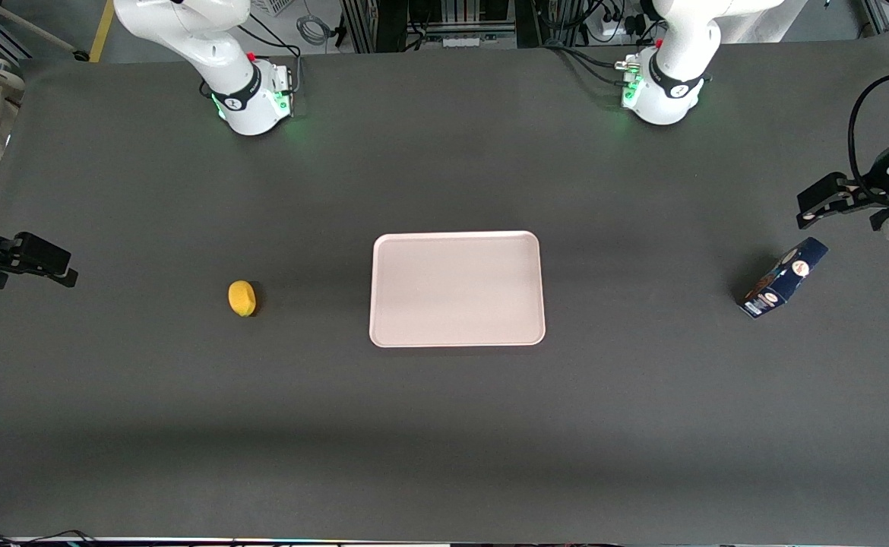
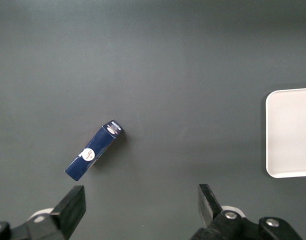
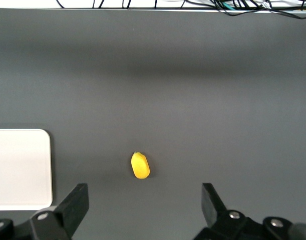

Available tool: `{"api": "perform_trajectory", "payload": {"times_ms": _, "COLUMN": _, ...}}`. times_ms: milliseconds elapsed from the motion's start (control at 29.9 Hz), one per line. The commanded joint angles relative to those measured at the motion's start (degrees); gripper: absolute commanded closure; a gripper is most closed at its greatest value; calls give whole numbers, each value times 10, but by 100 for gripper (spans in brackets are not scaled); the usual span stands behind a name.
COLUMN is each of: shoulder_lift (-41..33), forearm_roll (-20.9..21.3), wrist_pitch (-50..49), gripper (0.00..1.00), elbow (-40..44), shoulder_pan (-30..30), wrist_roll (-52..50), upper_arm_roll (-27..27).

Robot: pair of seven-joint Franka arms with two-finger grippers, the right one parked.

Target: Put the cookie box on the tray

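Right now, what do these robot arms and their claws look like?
Glossy white rounded arms with black bands near green-lit bases and black cables. The working arm's gripper, near the cookie box, is matte black with two flat, wedge-shaped fingers, open.

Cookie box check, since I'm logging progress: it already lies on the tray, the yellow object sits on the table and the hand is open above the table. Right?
Not quite. The cookie box lies on the bare table toward the working arm's end, well apart from the tray, as the front view shows. The yellow object does sit on the table, and the hand is open above the table.
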Motion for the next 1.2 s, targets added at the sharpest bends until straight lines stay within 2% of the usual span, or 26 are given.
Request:
{"api": "perform_trajectory", "payload": {"times_ms": 0, "shoulder_lift": -7, "forearm_roll": 1, "wrist_pitch": 5, "gripper": 0, "elbow": -2, "shoulder_pan": -2, "wrist_roll": -2, "upper_arm_roll": 2}}
{"api": "perform_trajectory", "payload": {"times_ms": 468, "shoulder_lift": -7, "forearm_roll": 3, "wrist_pitch": 5, "gripper": 0, "elbow": -3, "shoulder_pan": -1, "wrist_roll": 9, "upper_arm_roll": 2}}
{"api": "perform_trajectory", "payload": {"times_ms": 802, "shoulder_lift": -1, "forearm_roll": 7, "wrist_pitch": 41, "gripper": 0, "elbow": -29, "shoulder_pan": 11, "wrist_roll": 178, "upper_arm_roll": 29}}
{"api": "perform_trajectory", "payload": {"times_ms": 1170, "shoulder_lift": -3, "forearm_roll": 8, "wrist_pitch": 149, "gripper": 0, "elbow": -143, "shoulder_pan": 30, "wrist_roll": 282, "upper_arm_roll": 57}}
